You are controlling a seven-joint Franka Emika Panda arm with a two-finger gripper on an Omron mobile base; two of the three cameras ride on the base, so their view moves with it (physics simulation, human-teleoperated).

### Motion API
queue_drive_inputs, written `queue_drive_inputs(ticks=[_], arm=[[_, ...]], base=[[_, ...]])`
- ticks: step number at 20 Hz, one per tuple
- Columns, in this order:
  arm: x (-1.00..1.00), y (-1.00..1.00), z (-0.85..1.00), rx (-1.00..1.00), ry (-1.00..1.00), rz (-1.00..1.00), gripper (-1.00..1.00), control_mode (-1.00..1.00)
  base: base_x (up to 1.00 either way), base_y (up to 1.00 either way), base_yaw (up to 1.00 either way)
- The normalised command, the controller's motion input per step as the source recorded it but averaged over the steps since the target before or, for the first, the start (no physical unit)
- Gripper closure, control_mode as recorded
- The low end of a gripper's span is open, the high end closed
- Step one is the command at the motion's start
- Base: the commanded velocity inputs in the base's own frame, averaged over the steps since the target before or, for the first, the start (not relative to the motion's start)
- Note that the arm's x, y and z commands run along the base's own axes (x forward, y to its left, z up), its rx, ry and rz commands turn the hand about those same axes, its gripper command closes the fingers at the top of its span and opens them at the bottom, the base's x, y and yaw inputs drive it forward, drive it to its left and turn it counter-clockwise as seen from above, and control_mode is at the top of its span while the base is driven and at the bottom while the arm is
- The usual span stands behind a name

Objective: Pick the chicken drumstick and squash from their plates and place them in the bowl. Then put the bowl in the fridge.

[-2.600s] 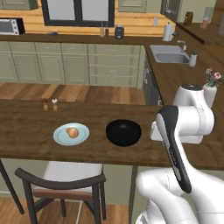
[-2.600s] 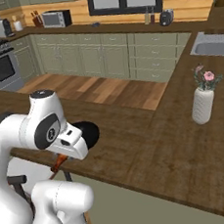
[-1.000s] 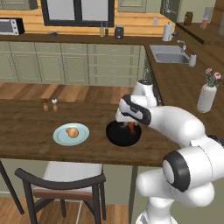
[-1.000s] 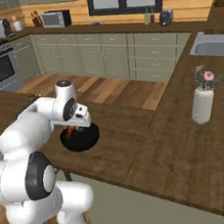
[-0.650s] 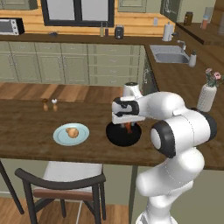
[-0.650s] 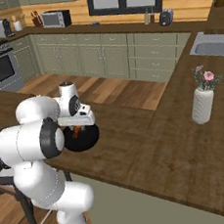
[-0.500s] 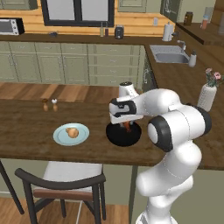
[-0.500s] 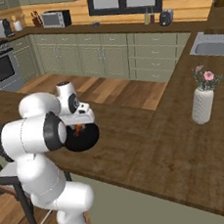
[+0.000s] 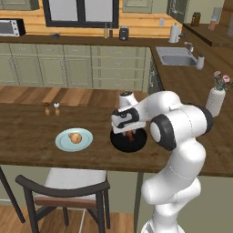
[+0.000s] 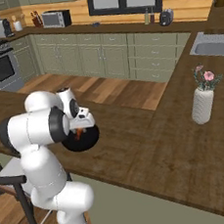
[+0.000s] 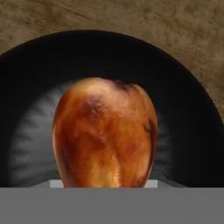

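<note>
While the tool (image 9: pixel 130 134) hangs directly over the bowl (image 9: pixel 129 142), jaws part-closed on the drumstick (image 11: pixel 105 133), the drumstick's long axis lies nearer level than upright over the bowl's middle. The squash (image 9: pixel 74 137) waits on the blue plate (image 9: pixel 61 142), well left along the surface (image 9: pixel 27 132).

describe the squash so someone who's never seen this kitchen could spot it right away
Start at the long dark wooden counter in front of the robot, with a chair tucked under it. To the left of the black bowl lies a pale blue plate, and the squash sits on it. It is a small rounded tan-orange lump, the one item on that plate, unlike the browned chicken drumstick over the bowl.
</note>
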Motion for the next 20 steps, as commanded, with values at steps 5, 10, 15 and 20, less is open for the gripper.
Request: queue_drive_inputs(ticks=[5,10,15,20], arm=[[0.00,-0.08,-0.12,0.03,0.00,0.00,-1.00,-1.00],[0.00,0.00,0.01,0.00,0.00,0.00,-1.00,-1.00],[0.00,0.00,0.08,0.00,0.00,0.00,-1.00,-1.00],[0.00,0.06,0.60,0.03,0.00,0.11,-1.00,-1.00]], base=[[0.00,0.00,0.00],[0.00,0.00,0.00],[0.00,0.00,0.00],[0.00,0.00,0.00]])
